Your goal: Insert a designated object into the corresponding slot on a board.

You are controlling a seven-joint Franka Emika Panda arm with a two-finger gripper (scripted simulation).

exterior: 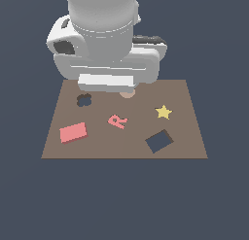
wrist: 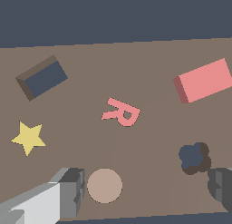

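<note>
Plain dark slate-blue ground all round; no desk edge visible. Brown board (exterior: 192, 137) lies flat on it. Landmark: letter R (exterior: 117, 121), mid-board. Red block (exterior: 73, 132) toward the exterior view's left of R, flat, untouched. Askew slot (exterior: 159, 141) opposite, on R's other side. Yellow star (exterior: 164, 111) nearby. Clover hole (exterior: 84, 100), tan disc (wrist: 104, 186) beyond R. Claw (wrist: 147, 189) spread wide, empty, over the disc.

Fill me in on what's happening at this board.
The gripper hangs open and empty over the board, near a tan disc. The salmon-red block lies untouched, on the opposite side from its navy slot. The letter R sits between them, with a yellow star beyond the slot.
</note>
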